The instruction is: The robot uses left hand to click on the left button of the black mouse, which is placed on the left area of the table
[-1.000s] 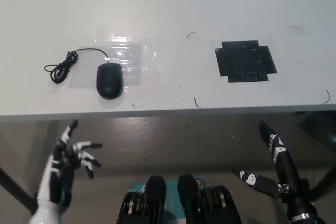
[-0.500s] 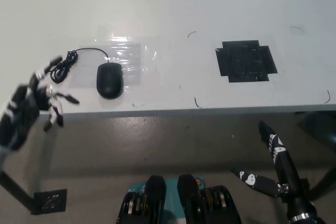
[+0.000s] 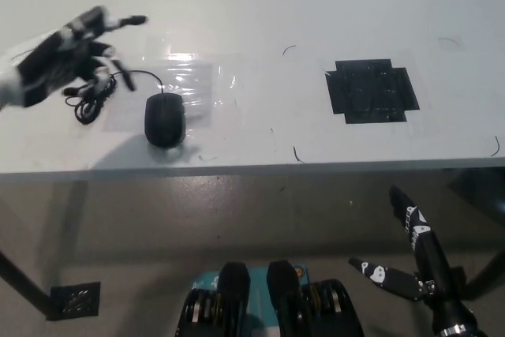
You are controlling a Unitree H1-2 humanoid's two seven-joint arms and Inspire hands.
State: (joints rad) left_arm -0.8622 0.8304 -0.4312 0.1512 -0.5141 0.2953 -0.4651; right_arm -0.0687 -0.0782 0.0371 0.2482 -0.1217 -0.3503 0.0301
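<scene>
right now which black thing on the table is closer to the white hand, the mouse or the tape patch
The black mouse, just below and right of the open left hand. The black tape patch lies far across the table.

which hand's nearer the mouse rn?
Left. The left hand is open above the table, up and to the left of the mouse, over its coiled cable. The right hand is open below the table edge, far right.
</scene>
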